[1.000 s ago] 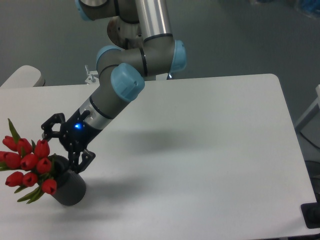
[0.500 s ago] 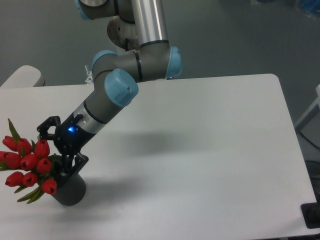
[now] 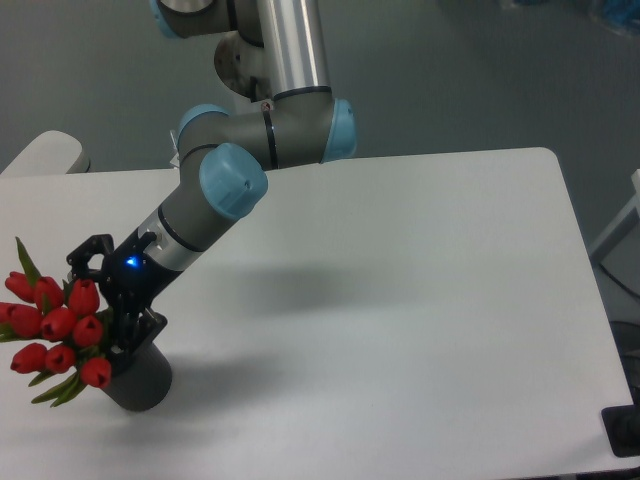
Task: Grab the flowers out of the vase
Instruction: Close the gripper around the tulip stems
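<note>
Desk [image 3: 420, 300], white, fills most of the view; its near-left corner carries the work. Arm [image 3: 225, 185], grey with pale blue joint caps, comes down from the far top and slopes forward and left, wrist pitched steeply toward that corner, blue status light lit just above the tool.

Vase [image 3: 140, 378], short dark grey cylinder, stands upright near the near-left edge of the desk. Flowers [image 3: 62, 325] sit in it, but the bunch leans hard to the left, red buds hanging out past the vase wall, green leaves poking out above and below them.

Tool [image 3: 103, 305] is at the vase mouth, right beside the buds. Black fingers appear spread, one on the far side of the bunch and one near the rim; nothing is clamped yet as far as I can judge. Contact with the buds: cannot tell.

Handling, judged: bunch is light, stems soft and bendy, buds crush easily. Best hold is low on the gathered stems just above the rim, not on the heads. Light squeeze; lift along the lean so the vase does not tip.
</note>
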You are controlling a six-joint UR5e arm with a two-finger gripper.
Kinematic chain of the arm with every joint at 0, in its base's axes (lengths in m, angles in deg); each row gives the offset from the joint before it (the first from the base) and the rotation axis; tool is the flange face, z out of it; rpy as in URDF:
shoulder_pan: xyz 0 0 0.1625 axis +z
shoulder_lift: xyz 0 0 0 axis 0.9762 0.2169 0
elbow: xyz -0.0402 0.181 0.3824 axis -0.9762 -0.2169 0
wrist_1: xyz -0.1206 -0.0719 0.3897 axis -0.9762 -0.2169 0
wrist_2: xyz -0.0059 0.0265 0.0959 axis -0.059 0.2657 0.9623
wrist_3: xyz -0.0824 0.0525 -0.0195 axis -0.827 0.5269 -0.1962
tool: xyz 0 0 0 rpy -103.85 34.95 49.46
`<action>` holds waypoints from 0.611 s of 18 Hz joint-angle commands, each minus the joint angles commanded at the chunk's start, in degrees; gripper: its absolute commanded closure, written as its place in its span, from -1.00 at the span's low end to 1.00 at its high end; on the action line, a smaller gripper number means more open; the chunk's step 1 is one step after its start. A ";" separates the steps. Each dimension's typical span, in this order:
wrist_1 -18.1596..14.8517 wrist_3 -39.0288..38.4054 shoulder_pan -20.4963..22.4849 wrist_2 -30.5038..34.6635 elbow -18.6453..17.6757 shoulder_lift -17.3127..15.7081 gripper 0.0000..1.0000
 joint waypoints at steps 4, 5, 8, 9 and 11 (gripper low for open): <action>0.09 0.00 0.00 0.00 0.26 0.00 -0.74; 0.09 0.00 0.00 0.00 0.35 0.00 -0.63; 0.09 0.00 0.00 0.00 0.35 0.00 -0.36; 0.09 0.00 0.00 0.00 0.35 0.00 -0.33; 0.09 0.00 0.00 0.00 0.35 0.00 -0.25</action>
